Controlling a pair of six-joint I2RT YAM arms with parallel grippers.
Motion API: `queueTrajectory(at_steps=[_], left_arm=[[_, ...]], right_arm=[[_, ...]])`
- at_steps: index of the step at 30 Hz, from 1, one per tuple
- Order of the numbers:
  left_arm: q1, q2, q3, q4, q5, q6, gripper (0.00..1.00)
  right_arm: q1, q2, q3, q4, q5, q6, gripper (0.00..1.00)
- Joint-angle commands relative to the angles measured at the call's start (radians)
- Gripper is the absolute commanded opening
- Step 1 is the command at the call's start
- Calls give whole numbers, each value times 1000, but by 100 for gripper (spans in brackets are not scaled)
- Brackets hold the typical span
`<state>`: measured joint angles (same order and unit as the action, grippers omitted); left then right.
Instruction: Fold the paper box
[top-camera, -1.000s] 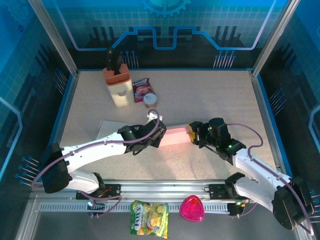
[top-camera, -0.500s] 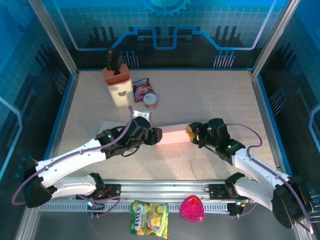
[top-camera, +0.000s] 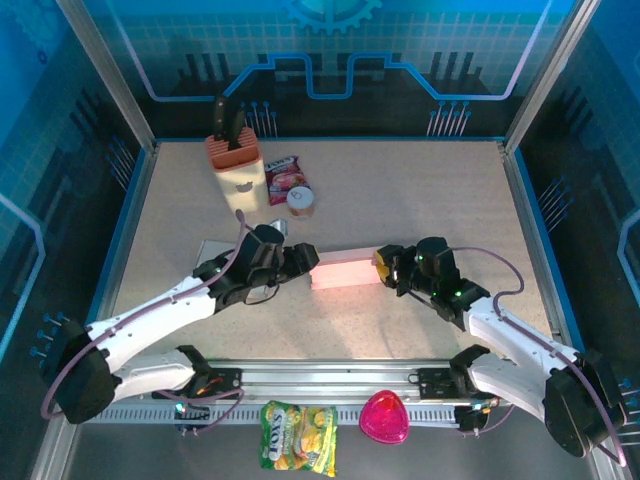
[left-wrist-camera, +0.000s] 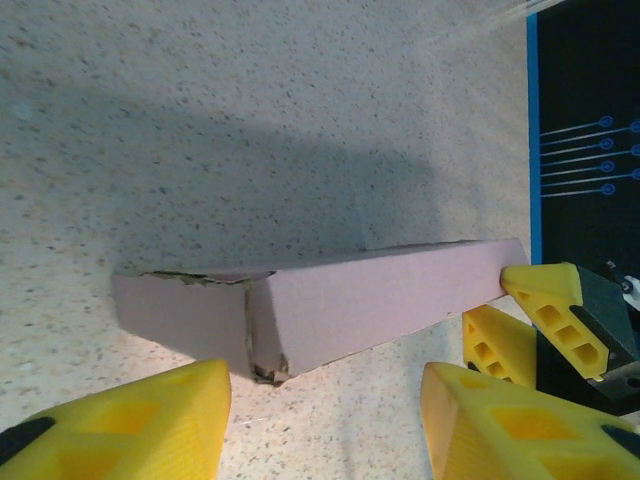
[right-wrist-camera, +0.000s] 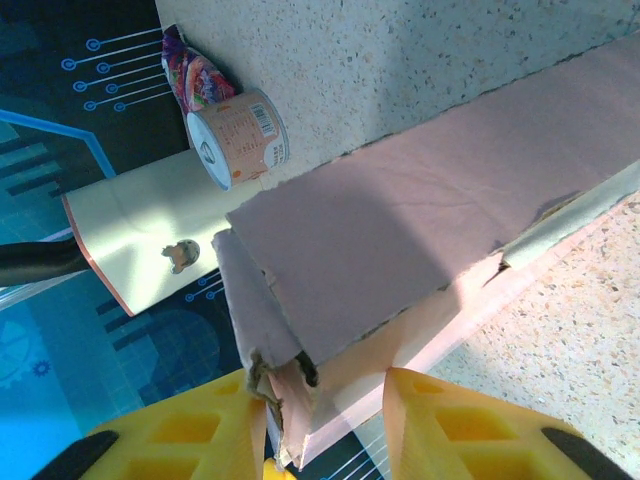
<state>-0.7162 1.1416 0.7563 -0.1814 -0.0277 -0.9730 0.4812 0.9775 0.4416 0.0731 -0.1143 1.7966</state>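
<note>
The paper box is a long pink carton held up above the table's middle, also in the left wrist view and the right wrist view. My left gripper stands open just off the box's left end, its yellow fingers apart with bare table between them. My right gripper is shut on the box's right end. There the torn end flaps sit between its fingers, and both pads touch cardboard.
A cream knife block, a snack packet and a small can stand at the back left. A white sheet lies under the left arm. A yellow snack bag and a pink item lie beyond the front rail.
The left gripper has opened and let go of the box's left end. The right gripper has closed a little more on the right end.
</note>
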Motion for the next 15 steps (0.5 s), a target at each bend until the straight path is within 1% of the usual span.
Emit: queueTrajectory(at_steps=[1, 9, 11, 15], left_arm=[[6, 15, -27, 63, 36, -35, 51], [13, 4, -64, 62, 2, -32, 46], [16, 13, -71, 80, 9, -29, 45], [20, 41, -85, 114, 23, -29, 39]], right_arm=[[-10, 16, -38, -78, 13, -11, 35], [-11, 10, -42, -83, 10, -10, 33], [-10, 8, -46, -83, 8, -10, 32], [-10, 2, -54, -88, 9, -8, 31]])
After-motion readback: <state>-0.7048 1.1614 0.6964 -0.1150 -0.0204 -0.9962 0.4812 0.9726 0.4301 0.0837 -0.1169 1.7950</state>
